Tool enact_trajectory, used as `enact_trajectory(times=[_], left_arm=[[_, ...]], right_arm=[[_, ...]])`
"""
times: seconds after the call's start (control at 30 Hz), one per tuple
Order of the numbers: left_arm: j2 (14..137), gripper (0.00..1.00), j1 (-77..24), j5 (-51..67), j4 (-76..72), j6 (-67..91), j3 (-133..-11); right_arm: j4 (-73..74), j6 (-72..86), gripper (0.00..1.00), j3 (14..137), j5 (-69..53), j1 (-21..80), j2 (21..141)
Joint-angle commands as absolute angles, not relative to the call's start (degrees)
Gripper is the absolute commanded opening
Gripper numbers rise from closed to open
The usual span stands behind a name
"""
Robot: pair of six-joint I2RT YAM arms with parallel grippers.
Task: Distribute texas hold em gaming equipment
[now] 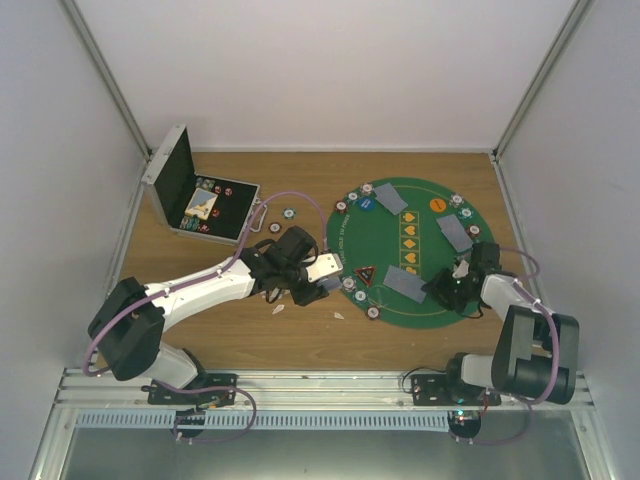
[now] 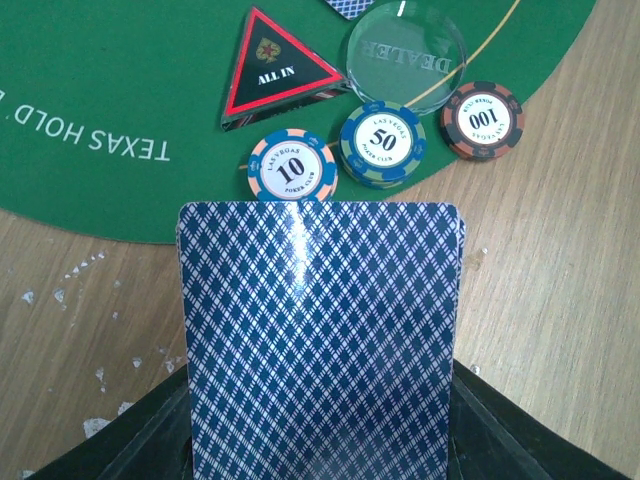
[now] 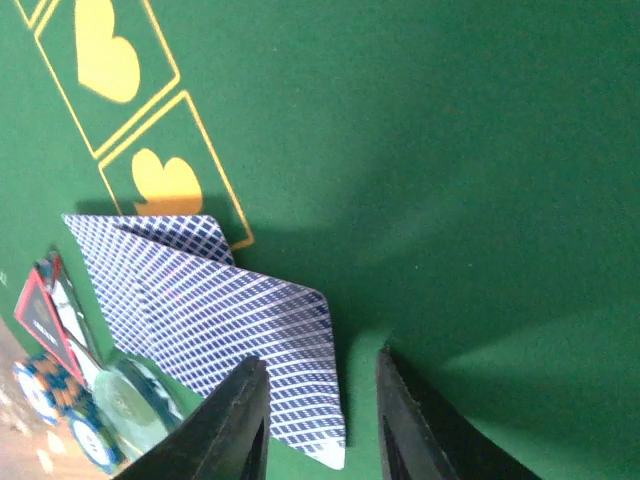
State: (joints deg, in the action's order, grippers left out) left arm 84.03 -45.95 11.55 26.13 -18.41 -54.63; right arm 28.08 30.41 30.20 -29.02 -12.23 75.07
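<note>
My left gripper (image 1: 320,272) is shut on a stack of blue-backed playing cards (image 2: 320,340), held just off the near-left edge of the green round mat (image 1: 420,300). Ahead of the stack lie the red-black ALL IN token (image 2: 275,65), a clear DEALER button (image 2: 407,55) and chips marked 10 (image 2: 292,170), 50 (image 2: 383,145) and 100 (image 2: 484,120). My right gripper (image 3: 325,410) stands slightly open, low over the mat's near right part. Two overlapping cards (image 3: 230,320) lie flat there; the corner of the upper one reaches between the fingers, clear of the right finger (image 3: 415,430).
An open metal case (image 1: 170,180) with chips stands at the back left. Loose chips (image 1: 288,212) lie beside it. More card pairs (image 1: 455,232), an orange button (image 1: 437,204) and a blue button (image 1: 367,205) sit on the mat. White scraps (image 1: 280,308) dot the wood.
</note>
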Motion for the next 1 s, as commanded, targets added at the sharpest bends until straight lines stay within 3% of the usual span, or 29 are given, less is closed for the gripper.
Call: enact_trajectory(times=[0.0, 0.07, 0.17, 0.27, 0.4, 0.6, 0.77, 0.97], left_arm=[[82.61, 0.57, -45.79, 11.63, 23.05, -17.73, -54.20], [82.62, 0.57, -45.79, 11.56, 23.14, -17.83, -54.39], [82.79, 0.57, -45.79, 11.28, 23.33, -17.84, -54.45], [82.66, 0.57, -45.79, 11.30, 23.49, -17.91, -54.58], [82.62, 0.57, -45.79, 11.40, 23.54, -17.84, -54.59], [82.61, 0.57, -45.79, 12.03, 23.35, -17.75, -54.58], [82.29, 0.57, -45.79, 12.08, 23.30, -17.68, -54.45], [82.26, 0.57, -45.80, 12.38, 23.18, -17.67, -54.49]], right_arm=[[31.64, 32.01, 0.36, 31.90, -24.64, -12.71, 72.97], [32.70, 32.61, 0.43, 33.15, -23.49, -12.65, 71.56], [34.04, 33.42, 0.68, 35.51, -21.49, -12.61, 68.89], [34.30, 32.61, 0.76, 38.23, -23.23, -12.46, 66.78], [32.24, 28.00, 0.77, 41.72, -32.68, -8.64, 68.29], [26.93, 25.18, 0.77, 46.13, -47.37, 8.68, 74.50], [24.06, 24.87, 0.72, 48.76, -48.15, 19.86, 79.01], [23.73, 23.16, 0.65, 52.15, -48.24, 25.05, 84.37]])
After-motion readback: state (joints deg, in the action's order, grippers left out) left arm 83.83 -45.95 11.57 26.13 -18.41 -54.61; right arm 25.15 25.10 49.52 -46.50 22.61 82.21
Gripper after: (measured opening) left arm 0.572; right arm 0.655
